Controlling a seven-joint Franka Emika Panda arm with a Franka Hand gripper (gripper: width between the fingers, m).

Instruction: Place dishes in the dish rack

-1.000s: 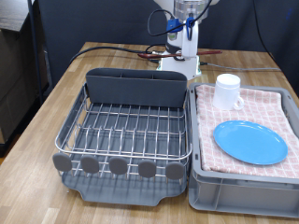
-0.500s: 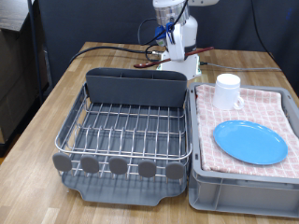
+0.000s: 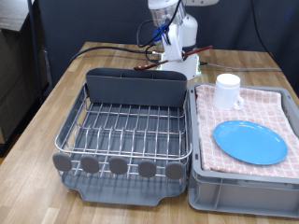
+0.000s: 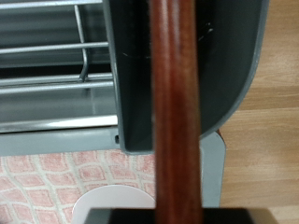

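My gripper (image 3: 176, 47) is at the exterior view's top, behind the dish rack (image 3: 126, 131), and is shut on the brown wooden spoon (image 3: 173, 59), held roughly level above the table. In the wrist view the spoon's handle (image 4: 176, 112) runs down the middle, above the rack's grey cutlery compartment (image 4: 131, 84). That compartment (image 3: 135, 89) stands at the rack's far edge. The white mug (image 3: 227, 91) and the blue plate (image 3: 249, 141) lie on the pink checkered cloth (image 3: 271, 107) at the exterior view's right. The mug's base (image 4: 112, 207) shows in the wrist view.
The cloth covers a grey crate (image 3: 238, 191) beside the rack. Round grey tabs (image 3: 117, 166) line the rack's near edge. Cables (image 3: 112, 49) run over the wooden table (image 3: 42, 121) behind the rack. A dark cabinet stands at the exterior view's left.
The arm has moved towards the exterior view's left with the spoon, and is still behind the cutlery compartment. Mug and plate have not moved.
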